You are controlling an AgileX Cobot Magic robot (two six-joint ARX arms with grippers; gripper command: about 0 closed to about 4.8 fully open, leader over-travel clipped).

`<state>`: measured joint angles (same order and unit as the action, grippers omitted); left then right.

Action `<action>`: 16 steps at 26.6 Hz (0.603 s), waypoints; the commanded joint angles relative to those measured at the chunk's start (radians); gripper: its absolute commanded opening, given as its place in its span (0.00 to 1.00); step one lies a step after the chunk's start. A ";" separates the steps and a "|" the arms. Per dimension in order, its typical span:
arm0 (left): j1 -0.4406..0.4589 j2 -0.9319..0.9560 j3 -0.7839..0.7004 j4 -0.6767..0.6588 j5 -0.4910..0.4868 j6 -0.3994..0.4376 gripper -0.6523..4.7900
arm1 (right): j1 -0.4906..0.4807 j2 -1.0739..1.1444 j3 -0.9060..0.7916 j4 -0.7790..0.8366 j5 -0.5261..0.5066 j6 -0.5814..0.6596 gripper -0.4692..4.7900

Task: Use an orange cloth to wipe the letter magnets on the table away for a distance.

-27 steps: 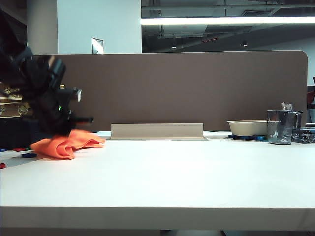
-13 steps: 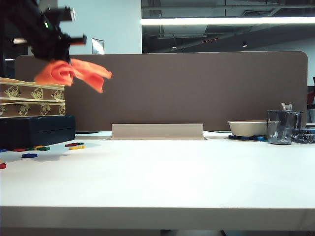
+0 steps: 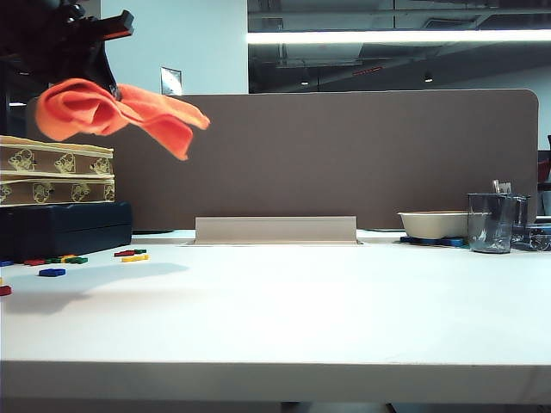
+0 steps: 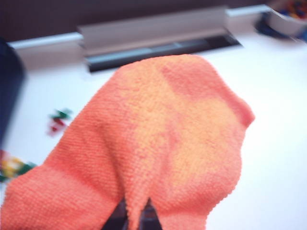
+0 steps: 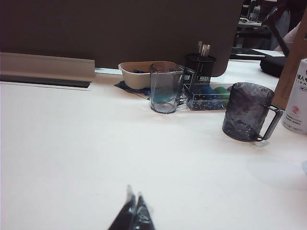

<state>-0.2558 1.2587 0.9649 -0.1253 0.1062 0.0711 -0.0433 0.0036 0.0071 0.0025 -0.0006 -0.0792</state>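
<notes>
Left gripper (image 4: 134,216) clamps the orange cloth (image 3: 112,110) aloft at ten o'clock; right gripper (image 5: 133,215) closed, empty; can (image 5: 298,98) lettering unreadable.

Cloth (image 3: 112,107) held high over letter magnets (image 3: 131,255), table (image 3: 301,318) left.

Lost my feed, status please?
Left gripper shut on orange cloth, high above table. Right gripper shut, idle. Letter magnets scattered far left. Nothing in the way.

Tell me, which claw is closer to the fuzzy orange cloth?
Left. The left claw is shut on the fuzzy orange cloth, holding it high above the white table. The right claw sits shut, low over the table, far from it.
</notes>
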 commanded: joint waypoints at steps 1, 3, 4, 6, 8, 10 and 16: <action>-0.064 -0.073 -0.094 0.008 0.030 0.000 0.11 | 0.000 -0.004 -0.008 0.016 0.001 0.001 0.08; -0.110 -0.111 -0.157 0.014 0.029 0.000 0.11 | 0.000 -0.004 -0.008 0.016 0.001 0.001 0.08; -0.135 -0.124 -0.183 0.020 0.029 0.000 0.11 | 0.000 -0.004 -0.008 0.016 0.001 0.001 0.08; -0.187 -0.137 -0.235 0.051 0.029 -0.001 0.11 | 0.000 -0.004 -0.008 0.016 0.001 0.001 0.08; -0.272 -0.135 -0.320 0.146 0.029 0.000 0.11 | 0.000 -0.004 -0.008 0.016 0.001 0.001 0.08; -0.338 -0.115 -0.396 0.293 0.025 0.000 0.11 | 0.000 -0.004 -0.008 0.016 0.001 0.001 0.08; -0.367 -0.022 -0.449 0.398 0.025 0.000 0.11 | 0.000 -0.004 -0.008 0.016 0.001 0.001 0.08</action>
<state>-0.6250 1.2129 0.5129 0.2405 0.1314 0.0711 -0.0433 0.0036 0.0071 0.0025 -0.0006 -0.0792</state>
